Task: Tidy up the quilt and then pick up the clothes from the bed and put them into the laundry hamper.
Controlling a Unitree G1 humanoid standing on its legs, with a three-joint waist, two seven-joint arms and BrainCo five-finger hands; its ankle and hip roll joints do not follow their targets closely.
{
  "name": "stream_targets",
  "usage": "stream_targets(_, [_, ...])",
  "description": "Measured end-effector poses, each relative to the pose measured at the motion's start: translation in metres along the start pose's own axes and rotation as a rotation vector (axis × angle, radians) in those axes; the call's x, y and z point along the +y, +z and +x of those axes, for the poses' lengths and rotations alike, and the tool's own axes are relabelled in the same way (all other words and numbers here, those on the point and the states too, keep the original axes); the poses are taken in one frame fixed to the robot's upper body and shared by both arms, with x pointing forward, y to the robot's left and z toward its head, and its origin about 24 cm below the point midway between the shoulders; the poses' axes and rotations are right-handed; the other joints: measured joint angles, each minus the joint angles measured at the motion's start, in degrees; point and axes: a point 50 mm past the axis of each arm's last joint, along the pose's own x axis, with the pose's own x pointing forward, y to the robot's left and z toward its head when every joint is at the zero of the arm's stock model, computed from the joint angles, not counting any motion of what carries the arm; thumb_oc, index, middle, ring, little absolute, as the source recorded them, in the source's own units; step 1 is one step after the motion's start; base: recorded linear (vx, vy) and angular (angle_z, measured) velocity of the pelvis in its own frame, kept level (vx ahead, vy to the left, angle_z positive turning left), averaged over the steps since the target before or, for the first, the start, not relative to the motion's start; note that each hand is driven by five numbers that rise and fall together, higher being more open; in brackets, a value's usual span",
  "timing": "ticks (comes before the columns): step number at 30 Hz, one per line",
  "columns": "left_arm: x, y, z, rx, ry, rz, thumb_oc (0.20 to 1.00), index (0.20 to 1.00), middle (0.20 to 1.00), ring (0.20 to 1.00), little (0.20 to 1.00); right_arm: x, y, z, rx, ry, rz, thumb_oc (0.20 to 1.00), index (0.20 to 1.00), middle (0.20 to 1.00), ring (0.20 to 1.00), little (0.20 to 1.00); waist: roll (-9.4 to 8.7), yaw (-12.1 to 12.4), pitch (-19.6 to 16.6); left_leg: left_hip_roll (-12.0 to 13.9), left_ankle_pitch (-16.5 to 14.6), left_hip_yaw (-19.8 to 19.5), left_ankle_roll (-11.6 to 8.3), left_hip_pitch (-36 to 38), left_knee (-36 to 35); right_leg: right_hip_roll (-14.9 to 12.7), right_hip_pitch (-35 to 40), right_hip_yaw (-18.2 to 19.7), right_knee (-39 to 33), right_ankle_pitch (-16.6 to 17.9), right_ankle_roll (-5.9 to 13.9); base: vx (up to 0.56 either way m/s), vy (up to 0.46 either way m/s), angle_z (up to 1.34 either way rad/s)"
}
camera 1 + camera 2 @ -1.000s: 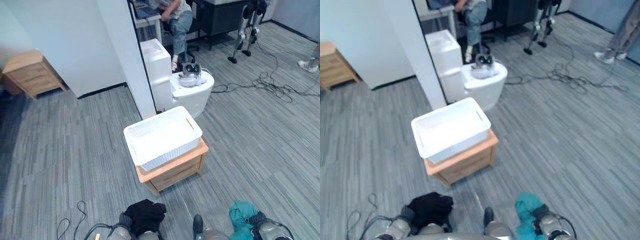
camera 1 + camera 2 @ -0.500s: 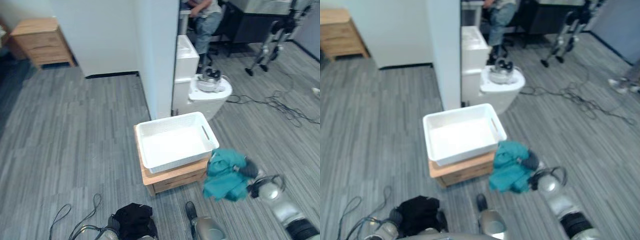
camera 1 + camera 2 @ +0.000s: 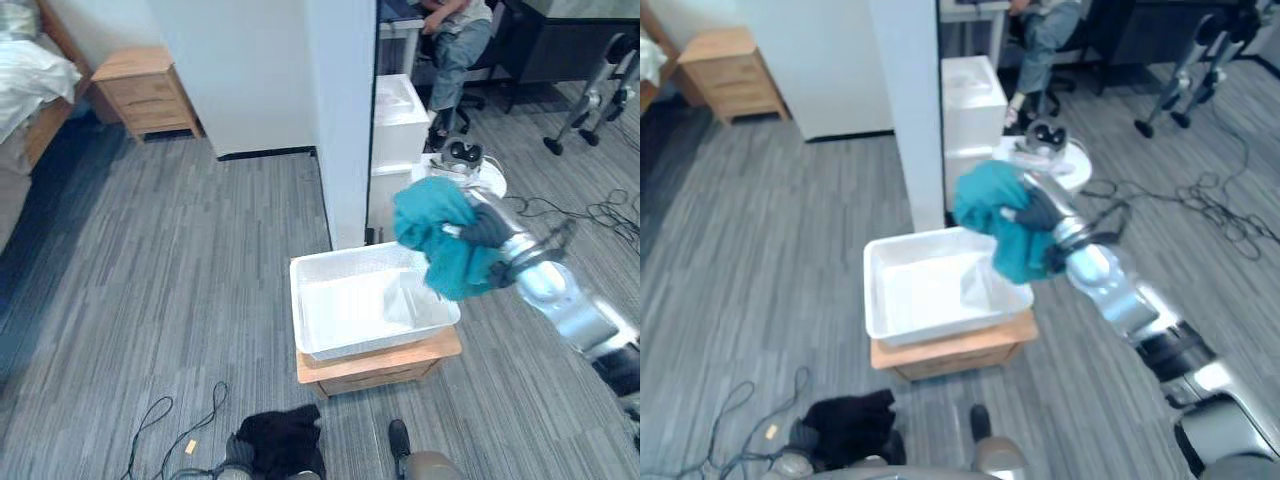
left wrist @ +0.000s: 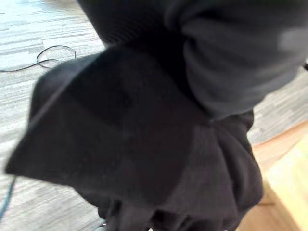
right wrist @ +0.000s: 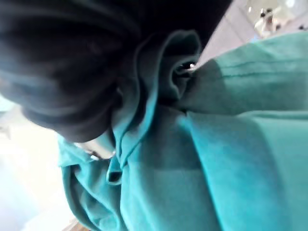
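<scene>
Your right hand [image 3: 487,228] is clenched on the teal garment [image 3: 437,235], holding it up above the far right corner of the white hamper [image 3: 340,335], which sits on a low wooden stand [image 3: 385,367]. Your left hand, low by your body, carries the black garment [image 3: 280,440]; the cloth covers its fingers in the wrist view, so you cannot tell how it grips.

The main risk is a miss. The teal bundle hangs partly past the hamper's right rim, so letting go here could drape it over the edge or drop it onto the floor beside the stand. Loose folds could also snag on your fingers as they open.

Bring the hand inward, toward your left, so the cloth is over the basin. Beyond the hand stands a white pillar [image 3: 345,110], with a white cabinet [image 3: 400,110] and a round white unit [image 3: 470,170] just behind the garment, so there is little room forward. Toward you and to your left the floor is open. The hamper sits light on its stand; a low arm could nudge it off.
</scene>
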Motion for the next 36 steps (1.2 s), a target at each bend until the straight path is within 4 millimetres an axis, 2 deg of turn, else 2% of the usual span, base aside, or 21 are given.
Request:
stream_targets(1, [0.003,0.011,0.000,-0.054,0.018,-0.041,0.200,0.200,0.200,0.200,0.200,0.015,0.002,0.006,0.000,0.031,0.022,0.291,0.291,0.291,0.291,0.291,0.38,1.9,0.1,-0.1,0.0,-0.5,0.05,-0.6,-0.1,-0.2,0.2,-0.3,0.0,-0.5,-0.26,0.00,-0.061,0.14])
stream_targets(2, [0.006,0.017,-0.002,-0.096,0.027,-0.047,0.200,0.200,0.200,0.200,0.200,0.024,-0.002,0.010,0.023,0.038,0.035,0.438,0.438,0.438,0.438,0.438,0.22,1.9,0.1,-0.2,-0.1,-0.5,-0.10,-0.8,-0.2,-0.2,-0.1,-0.4,0.0,-0.6,-0.33,0.01,-0.043,0.13])
stream_targets(3, [0.009,0.023,-0.003,-0.132,0.036,-0.062,0.200,0.200,0.200,0.200,0.200,0.035,-0.004,0.013,0.053,0.038,0.057,0.906,0.906,0.906,0.906,0.906,0.53,2.6,0.2,-0.2,-0.2,-0.7,0.07,-1.0,-0.2,-0.3,-0.3,-0.5,0.0,-0.6,-0.33,0.03,-0.037,0.07])
stream_targets(4, [0.011,0.029,-0.004,-0.162,0.041,-0.084,0.200,0.200,0.200,0.200,0.200,0.047,-0.007,0.015,0.087,0.042,0.090,1.000,1.000,1.000,1.000,1.000,0.75,3.1,0.4,-0.3,-0.4,-0.9,-0.05,-1.1,-0.2,-0.3,-0.5,-0.6,0.0,-0.6,-0.30,0.03,-0.034,0.24])
stream_targets(5, [0.018,0.043,-0.008,-0.239,0.055,-0.106,0.200,0.200,0.200,0.200,0.200,0.070,-0.018,0.014,0.181,0.063,0.136,1.000,1.000,1.000,1.000,1.000,1.07,3.3,0.5,-0.4,-0.3,-1.7,-0.05,-1.8,-0.2,-0.4,-0.6,-1.4,0.0,-0.6,-0.32,0.03,-0.023,0.30])
stream_targets(7, [0.030,0.062,-0.012,-0.350,0.097,-0.121,0.200,0.200,0.200,0.200,0.200,0.089,-0.035,0.004,0.294,0.110,0.119,1.000,1.000,1.000,1.000,1.000,2.01,4.1,1.0,-0.5,0.4,-1.9,0.31,-2.2,-0.2,-0.8,-0.6,-2.5,0.0,-0.5,-0.51,0.02,-0.019,0.29])
stream_targets(9, [0.046,0.079,-0.015,-0.434,0.132,-0.109,0.200,0.200,0.200,0.200,0.200,0.096,-0.047,-0.004,0.375,0.121,0.104,1.000,1.000,1.000,1.000,1.000,2.91,4.4,1.4,-0.8,0.7,-2.2,0.34,-2.1,-0.2,-1.1,-0.3,-2.8,0.0,-0.4,-0.62,0.00,-0.007,0.13])
stream_targets(11, [0.062,0.097,-0.019,-0.516,0.170,-0.096,0.200,0.200,0.200,0.200,0.200,0.092,-0.054,-0.007,0.402,0.110,0.068,1.000,1.000,1.000,1.000,1.000,3.55,4.1,1.6,-1.1,0.8,-2.8,0.43,-1.8,0.1,-1.4,0.3,-3.5,0.0,-0.3,-0.61,0.01,-0.003,0.13])
stream_targets(13, [0.070,0.112,-0.023,-0.581,0.188,-0.099,0.200,0.200,0.200,0.200,0.200,0.087,-0.058,-0.008,0.411,0.087,0.042,1.000,1.000,1.000,1.000,1.000,3.57,3.9,1.6,-1.1,0.9,-3.1,0.44,-1.8,0.2,-1.4,0.5,-3.9,0.0,-0.3,-0.61,0.01,0.000,0.12])
stream_targets(15, [0.079,0.137,-0.036,-0.709,0.198,-0.105,0.200,0.200,0.200,0.200,0.200,0.074,-0.065,-0.011,0.412,0.077,-0.061,1.000,1.000,1.000,1.000,1.000,3.57,3.7,1.6,-1.1,1.0,-3.3,0.44,-1.4,0.2,-1.4,1.0,-4.2,0.0,-0.4,-0.60,0.01,-0.001,0.07])
stream_targets(19, [0.095,0.165,-0.060,-0.894,0.209,-0.095,0.200,0.200,0.200,0.200,0.200,0.052,-0.072,-0.016,0.383,0.080,-0.228,1.000,1.000,1.000,1.000,1.000,3.60,3.0,1.6,-1.0,0.9,-3.0,0.44,-0.7,-0.1,-1.4,1.5,-3.9,0.0,-0.4,-0.58,0.00,-0.013,-0.05])
stream_targets(21, [0.107,0.181,-0.080,-1.016,0.205,-0.063,0.200,0.200,0.200,0.200,0.200,0.042,-0.077,-0.029,0.384,0.066,-0.269,1.000,1.000,1.000,1.000,1.000,3.49,2.6,1.5,-0.7,0.6,-2.0,0.25,-0.4,-0.2,-1.1,1.1,-2.7,0.0,-0.6,-0.39,0.00,-0.005,-0.21])
stream_targets(24, [0.121,0.193,-0.097,-1.121,0.219,-0.095,0.200,0.200,0.200,0.200,0.200,0.047,-0.081,-0.047,0.407,0.083,-0.255,1.000,1.000,1.000,1.000,1.000,3.52,1.7,1.5,-0.5,0.0,-0.6,0.40,0.2,-0.2,-0.8,1.3,-1.2,0.0,-0.7,-0.40,-0.01,0.006,-0.31])
stream_targets(25, [0.125,0.199,-0.103,-1.159,0.228,-0.107,0.200,0.200,0.200,0.200,0.200,0.055,-0.085,-0.062,0.436,0.104,-0.233,1.000,1.000,1.000,1.000,1.000,3.30,-0.1,1.2,-0.5,-0.5,0.2,-0.07,0.6,0.0,-0.7,0.6,-0.2,0.0,-0.6,-0.36,-0.01,0.015,-0.31])
stream_targets(27, [0.133,0.206,-0.116,-1.225,0.251,-0.116,0.200,0.200,0.200,0.200,0.200,0.067,-0.090,-0.085,0.485,0.138,-0.207,1.000,1.000,1.000,1.000,1.000,2.94,-0.6,1.0,-0.2,-0.3,1.7,0.09,0.8,-0.2,-0.4,0.4,1.0,0.0,-0.4,-0.22,0.02,0.024,-0.41])
stream_targets(28, [0.136,0.209,-0.119,-1.247,0.264,-0.123,0.200,0.200,0.200,0.200,0.200,0.077,-0.097,-0.105,0.539,0.186,-0.206,1.000,1.000,1.000,1.000,1.000,2.75,-2.2,0.8,-0.3,-0.3,2.4,-0.05,1.3,-0.1,-0.3,0.4,1.8,0.0,-0.5,-0.21,0.00,0.014,-0.35])
stream_targets(29, [0.138,0.212,-0.121,-1.259,0.275,-0.125,0.200,0.200,0.200,0.200,0.200,0.084,-0.103,-0.123,0.593,0.223,-0.202,1.000,1.000,1.000,1.000,1.000,2.78,-3.1,0.7,-0.2,-0.4,3.1,-0.05,1.6,-0.2,-0.3,0.5,2.1,0.0,-0.5,-0.20,0.01,0.011,-0.28])
stream_targets(30, [0.139,0.213,-0.122,-1.263,0.280,-0.127,0.200,0.200,0.200,0.200,0.200,0.088,-0.106,-0.132,0.622,0.247,-0.199,1.000,1.000,1.000,1.000,1.000,2.78,-3.3,0.7,-0.2,-0.5,3.3,-0.04,1.8,-0.2,-0.3,0.4,2.4,0.0,-0.4,-0.19,0.01,0.013,-0.26])
stream_targets(31, [0.139,0.221,-0.123,-1.282,0.283,-0.119,0.200,0.200,0.200,0.200,0.200,0.096,-0.113,-0.156,0.702,0.276,-0.180,1.000,1.000,1.000,1.000,1.000,2.42,-4.9,0.7,-0.1,-0.7,4.1,-0.04,2.0,-0.2,-0.2,0.5,3.1,0.0,-0.5,-0.19,0.01,0.010,-0.27])
stream_targets(33, [0.140,0.235,-0.125,-1.318,0.311,-0.131,0.200,0.200,0.200,0.200,0.200,0.108,-0.122,-0.189,0.816,0.332,-0.162,1.000,1.000,1.000,1.000,1.000,2.03,-6.5,0.6,-0.1,-0.9,4.9,-0.02,2.1,-0.2,-0.1,0.2,3.8,-0.2,-0.4,-0.06,0.00,0.010,-0.22])
stream_targets(36, [0.137,0.252,-0.122,-1.327,0.361,-0.110,0.200,0.200,0.200,0.200,0.200,0.124,-0.124,-0.231,0.946,0.402,-0.143,1.000,1.000,1.000,1.000,1.000,1.98,-9.2,0.6,-0.2,-1.1,5.9,-0.03,2.4,-0.2,-0.1,0.0,4.4,0.0,-0.3,0.04,0.04,-0.003,-0.14])
